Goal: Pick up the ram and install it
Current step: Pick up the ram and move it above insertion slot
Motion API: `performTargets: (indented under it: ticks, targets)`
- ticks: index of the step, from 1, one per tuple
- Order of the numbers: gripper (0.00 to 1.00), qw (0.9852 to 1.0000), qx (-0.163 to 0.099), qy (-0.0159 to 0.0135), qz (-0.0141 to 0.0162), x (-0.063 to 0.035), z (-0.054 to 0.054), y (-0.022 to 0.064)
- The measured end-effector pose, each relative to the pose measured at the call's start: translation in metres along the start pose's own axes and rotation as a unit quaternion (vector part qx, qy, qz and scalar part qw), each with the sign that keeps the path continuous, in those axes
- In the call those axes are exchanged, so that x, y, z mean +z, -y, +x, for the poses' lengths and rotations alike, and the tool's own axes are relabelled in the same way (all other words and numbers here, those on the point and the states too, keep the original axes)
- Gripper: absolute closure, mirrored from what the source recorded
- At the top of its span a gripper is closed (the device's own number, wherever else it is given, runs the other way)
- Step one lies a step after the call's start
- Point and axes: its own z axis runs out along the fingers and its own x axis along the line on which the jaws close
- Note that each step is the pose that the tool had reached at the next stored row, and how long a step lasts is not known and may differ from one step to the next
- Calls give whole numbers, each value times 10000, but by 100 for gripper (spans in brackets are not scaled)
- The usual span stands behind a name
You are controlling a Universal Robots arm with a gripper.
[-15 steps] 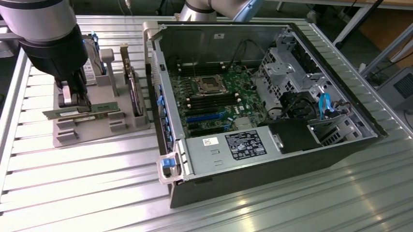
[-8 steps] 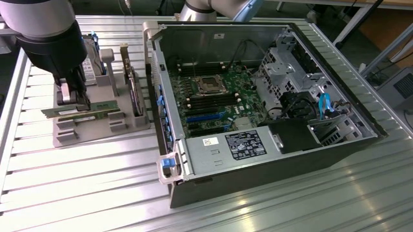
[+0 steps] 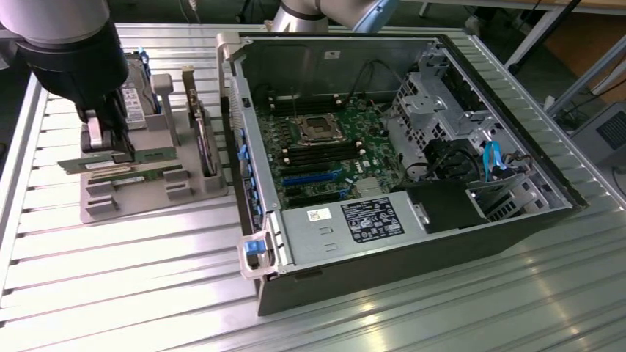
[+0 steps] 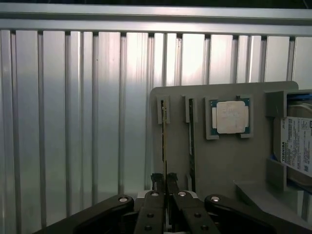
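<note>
We see the black gripper [image 4: 164, 180] pinched narrowly on the long, thin green circuit-board ram [image 4: 164, 146], edge-up above the grey plastic holder [image 4: 229, 161] on the ribbed metal counter [image 4: 73, 122].

You've got a silver ribbed tabletop [image 3: 127, 279], plain grey holder [image 3: 98, 213], green ram [image 3: 117, 156] and black claw [image 4: 165, 183]. CPU [image 4: 230, 117] is silver with a teal-green edge. Case [image 3: 391, 268] is black, motherboard [image 3: 333, 147] green, cable [image 3: 492, 158] blue.
</note>
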Motion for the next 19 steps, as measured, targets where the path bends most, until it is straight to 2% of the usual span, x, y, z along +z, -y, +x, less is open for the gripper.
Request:
performTargets:
  ticks: [6, 19]
  targets:
    - [87, 10000, 0, -11, -1, -114, 2, 0]
    - [87, 10000, 0, -33, -1, -267, 6, 2]
